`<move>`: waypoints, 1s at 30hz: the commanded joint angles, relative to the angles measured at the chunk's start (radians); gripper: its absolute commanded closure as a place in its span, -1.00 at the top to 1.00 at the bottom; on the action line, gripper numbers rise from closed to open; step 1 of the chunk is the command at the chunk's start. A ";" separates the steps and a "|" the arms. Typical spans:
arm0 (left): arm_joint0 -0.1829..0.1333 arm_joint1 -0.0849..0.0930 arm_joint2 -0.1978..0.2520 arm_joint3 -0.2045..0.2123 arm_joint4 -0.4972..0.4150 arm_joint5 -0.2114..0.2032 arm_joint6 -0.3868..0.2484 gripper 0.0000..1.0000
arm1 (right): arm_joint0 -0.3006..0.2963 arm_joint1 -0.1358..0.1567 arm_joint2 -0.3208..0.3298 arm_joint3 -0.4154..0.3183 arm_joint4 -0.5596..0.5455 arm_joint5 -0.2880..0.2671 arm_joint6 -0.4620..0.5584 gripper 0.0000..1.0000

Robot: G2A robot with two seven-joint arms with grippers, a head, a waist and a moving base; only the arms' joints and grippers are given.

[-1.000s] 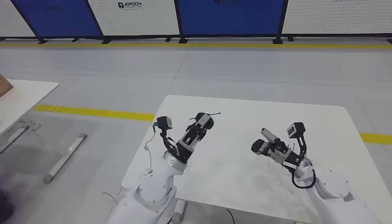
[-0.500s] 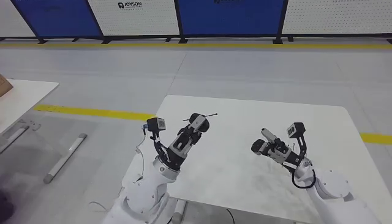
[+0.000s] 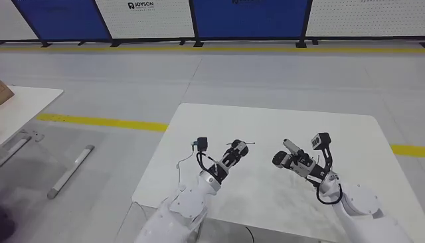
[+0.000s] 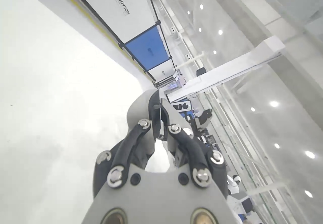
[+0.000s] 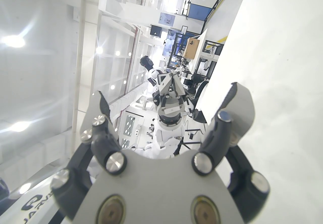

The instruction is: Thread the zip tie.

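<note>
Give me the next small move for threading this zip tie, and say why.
Probably ease the left gripper toward the right gripper, so that one's open fingers can take a free end. The left gripper is shut on the zip tie, which sticks out to both sides, and a gap separates the two grippers.

You have two grippers, one left gripper [image 3: 240, 147] and one right gripper [image 3: 281, 151], and one thin black plastic zip tie [image 3: 249, 143] at mid-frame in the top view. Count two white flat tables: the main white table [image 3: 332, 130] at lower centre, a white side table [image 3: 26, 103] at the left edge. Along the top: two blue pegboard panels [image 3: 251, 7], three white pegboard panels [image 3: 139, 7]
</note>
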 commanded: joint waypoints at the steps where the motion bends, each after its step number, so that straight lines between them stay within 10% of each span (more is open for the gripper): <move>1: -0.006 -0.003 0.006 0.012 -0.029 -0.005 0.002 -1.00 | 0.000 0.000 0.000 0.000 0.000 0.000 0.000 1.00; 19: -0.006 -0.003 0.006 0.012 -0.029 -0.005 0.002 -1.00 | -0.007 0.025 0.094 -0.088 -0.102 0.022 0.071 1.00; 26: -0.006 -0.003 0.006 0.012 -0.029 -0.005 0.002 -1.00 | 0.028 0.081 0.247 -0.206 -0.303 0.262 0.337 1.00; 30: -0.006 -0.003 0.006 0.012 -0.029 -0.005 0.002 -1.00 | 0.044 0.087 0.267 -0.223 -0.351 0.325 0.304 1.00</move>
